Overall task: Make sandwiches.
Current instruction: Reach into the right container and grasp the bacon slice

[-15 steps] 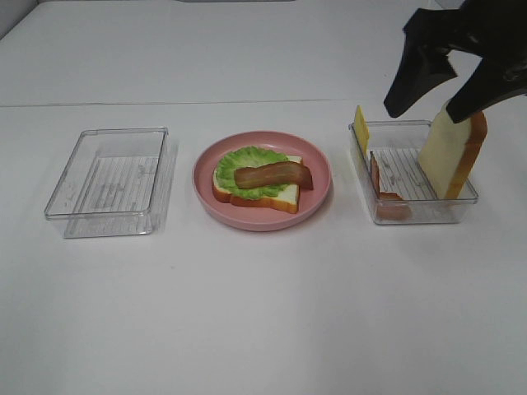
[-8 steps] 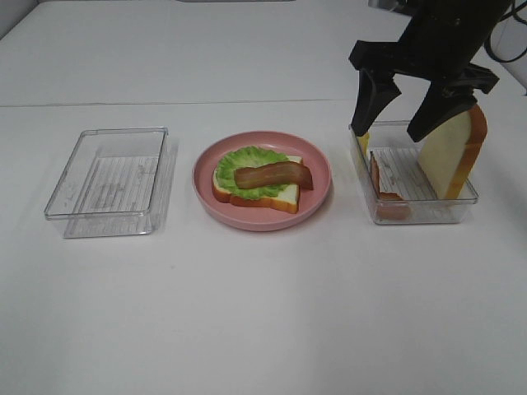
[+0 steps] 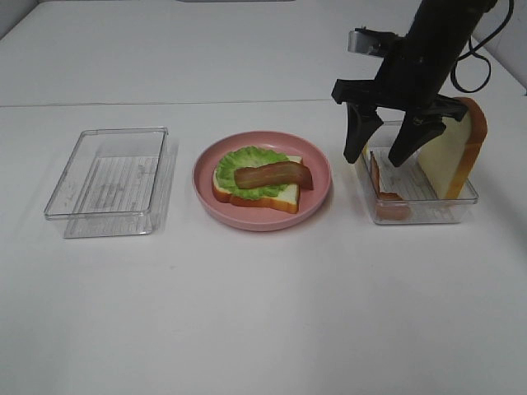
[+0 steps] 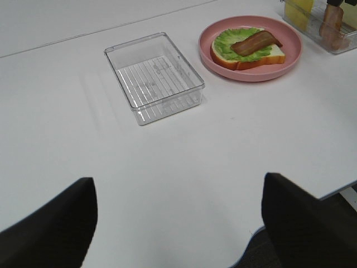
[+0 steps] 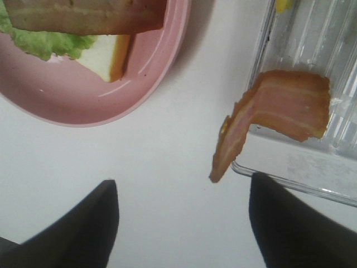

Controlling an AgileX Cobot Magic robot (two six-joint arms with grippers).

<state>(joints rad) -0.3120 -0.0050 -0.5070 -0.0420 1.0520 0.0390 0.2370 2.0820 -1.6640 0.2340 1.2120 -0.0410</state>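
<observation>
Bacon strip (image 5: 279, 109) drapes over tray rim (image 5: 290, 183) between spread right fingers (image 5: 83, 229).

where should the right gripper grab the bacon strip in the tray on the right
Take the bacon strip by the upper end that pokes above the clear tray rim, coming down from above. It seems to stand on edge, so the right gripper can likely pinch its thin faces.

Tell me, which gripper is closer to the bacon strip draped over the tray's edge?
Right. The right gripper hangs just above the bacon strip; the left gripper is far off, past the pink plate.
</observation>
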